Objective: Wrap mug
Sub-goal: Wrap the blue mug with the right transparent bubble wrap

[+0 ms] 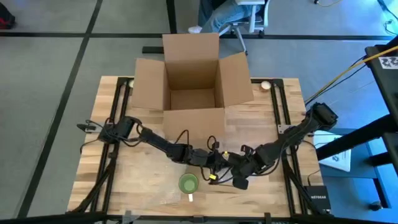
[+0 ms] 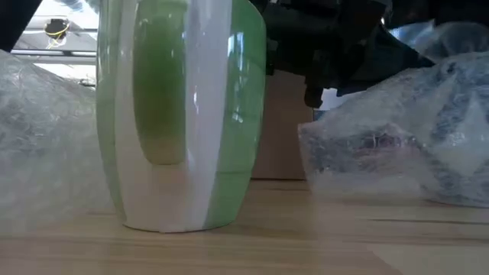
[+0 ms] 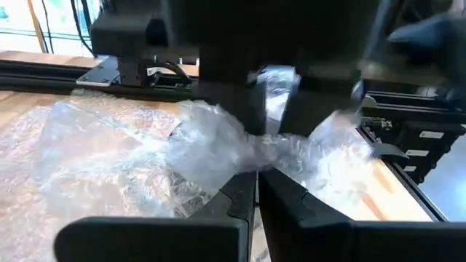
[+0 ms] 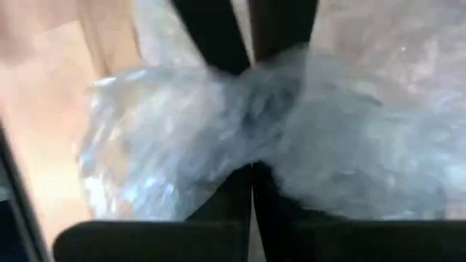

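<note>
Green mug [image 1: 188,183]: standing upright on the wooden table [image 1: 130,186], lower centre of the high view, its pale cream handle [image 1: 191,197] pointing toward the bottom edge. In the low view the mug [image 2: 183,114] is filling the left half of the frame, handle facing the camera, unwrapped, base resting on the wood.

Left gripper [image 1: 214,163]: sitting just above and right of the mug in the high view, arm stretching in from the left side of the table. In the left wrist view its fingers [image 3: 240,196] are pressing together on a bunched neck of bubble wrap [image 3: 218,149].

Right gripper [image 1: 235,179]: lying right of the mug, close beside the left gripper, arm coming in from the right edge. In the right wrist view its fingers [image 4: 244,193] are clamping a crumpled wad of bubble wrap [image 4: 240,138], which is bulging out to both sides.

Bubble wrap, low view [image 2: 405,130]: heaping at the right of the frame, a second clear sheet [image 2: 46,145] lying at the left behind the mug.

Cardboard box [image 1: 191,87]: standing open at upper centre of the high view, flaps spreading outward.

Person [image 1: 221,15]: partly showing at the top edge, beyond the table.
</note>
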### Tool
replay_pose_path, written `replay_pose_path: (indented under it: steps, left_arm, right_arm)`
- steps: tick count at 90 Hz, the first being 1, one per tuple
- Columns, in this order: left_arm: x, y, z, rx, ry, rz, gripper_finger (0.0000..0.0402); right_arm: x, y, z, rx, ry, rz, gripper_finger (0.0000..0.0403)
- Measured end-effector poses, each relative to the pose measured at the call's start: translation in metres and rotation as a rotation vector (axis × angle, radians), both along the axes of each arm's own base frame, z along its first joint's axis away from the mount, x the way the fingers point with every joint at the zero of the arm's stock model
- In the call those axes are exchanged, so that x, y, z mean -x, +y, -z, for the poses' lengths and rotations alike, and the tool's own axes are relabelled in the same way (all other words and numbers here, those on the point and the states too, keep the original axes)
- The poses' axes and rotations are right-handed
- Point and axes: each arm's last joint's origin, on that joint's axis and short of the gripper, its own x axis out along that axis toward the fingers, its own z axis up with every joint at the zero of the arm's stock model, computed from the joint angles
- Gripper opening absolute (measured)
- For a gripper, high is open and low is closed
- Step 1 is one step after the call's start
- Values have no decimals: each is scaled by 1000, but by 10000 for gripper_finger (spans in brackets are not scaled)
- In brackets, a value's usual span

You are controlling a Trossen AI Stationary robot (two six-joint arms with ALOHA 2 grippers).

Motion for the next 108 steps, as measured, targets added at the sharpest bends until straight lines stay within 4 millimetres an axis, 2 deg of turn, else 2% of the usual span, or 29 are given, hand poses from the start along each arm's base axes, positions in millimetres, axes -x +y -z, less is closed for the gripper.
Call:
replay_pose_path:
  steps: [16,29,42,61,93,100,108]
  left_arm:
    - [0,0,0,0,2,0,0]
    - [0,0,1,-1,3,0,0]
    - [0,0,-1,-1,4,0,0]
    - [5,-6,-14,-34,-7,14,0]
    - [12,-19,-42,-90,-115,-15,0]
    - [10,-16,-35,-72,-104,-41,0]
    - [5,-7,-18,-41,-48,-55,0]
  right_arm:
    - [-3,1,-20,16,-6,0,1]
    - [1,-4,-21,114,8,12,1]
    - [4,-8,-8,195,-12,35,1]
    - [6,-9,13,156,-24,40,1]
    - [3,-7,14,131,-58,47,1]
    - [2,-6,14,123,-68,46,1]
    - [0,-5,13,102,-87,40,1]
